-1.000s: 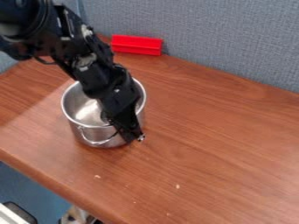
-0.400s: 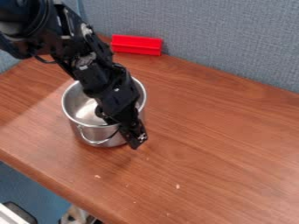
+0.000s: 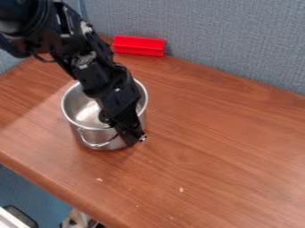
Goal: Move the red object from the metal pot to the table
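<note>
The red object [image 3: 139, 44] is a flat bright red block lying on the table [image 3: 226, 134] at its back edge, against the grey wall and well away from the pot. The metal pot [image 3: 91, 114] stands left of centre, and its inside looks empty where it shows. My black arm reaches from the upper left across the pot. The gripper [image 3: 131, 132] hangs over the pot's right front rim with its tips low beside the pot's outer wall. The dark fingers merge together, so their gap does not show. Nothing red is at the gripper.
The brown wooden tabletop runs to a rounded front edge [image 3: 71, 200] at the lower left. A grey fabric wall [image 3: 226, 36] backs the table. Small pale specks [image 3: 179, 188] dot the wood near the front.
The gripper tips dipped slightly down and right beside the pot, then came back up a little. The pot and the red object have not moved.
</note>
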Motion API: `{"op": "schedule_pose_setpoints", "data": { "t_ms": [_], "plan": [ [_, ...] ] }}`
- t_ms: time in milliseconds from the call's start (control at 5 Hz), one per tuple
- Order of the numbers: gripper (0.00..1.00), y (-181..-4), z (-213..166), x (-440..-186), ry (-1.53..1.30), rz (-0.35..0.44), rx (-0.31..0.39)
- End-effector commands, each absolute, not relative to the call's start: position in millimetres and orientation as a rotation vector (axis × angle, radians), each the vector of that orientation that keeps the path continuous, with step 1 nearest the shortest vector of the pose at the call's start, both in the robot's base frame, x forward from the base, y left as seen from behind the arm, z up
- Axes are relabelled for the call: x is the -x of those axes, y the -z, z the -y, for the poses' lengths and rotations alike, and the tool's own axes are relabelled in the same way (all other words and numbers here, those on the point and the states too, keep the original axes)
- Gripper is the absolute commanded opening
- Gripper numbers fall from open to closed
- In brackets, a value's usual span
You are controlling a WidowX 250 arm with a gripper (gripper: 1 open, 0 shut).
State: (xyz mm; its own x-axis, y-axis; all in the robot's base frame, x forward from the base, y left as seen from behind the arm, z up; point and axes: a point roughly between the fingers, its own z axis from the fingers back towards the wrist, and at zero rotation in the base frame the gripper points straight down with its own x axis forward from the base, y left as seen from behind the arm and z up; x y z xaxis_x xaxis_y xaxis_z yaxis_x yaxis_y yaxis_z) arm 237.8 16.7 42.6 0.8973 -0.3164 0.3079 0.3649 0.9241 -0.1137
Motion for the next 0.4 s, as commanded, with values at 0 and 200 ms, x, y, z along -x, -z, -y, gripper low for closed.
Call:
{"op": "schedule_pose_setpoints", "data": {
  "t_ms": [0,200],
  "plan": [
    [1.00,-49.7,-18.7,-241.2,0.322,0.325,0.170],
    [0.00,-48.5,-19.5,-240.7,0.321,0.318,0.167]
  ]
}}
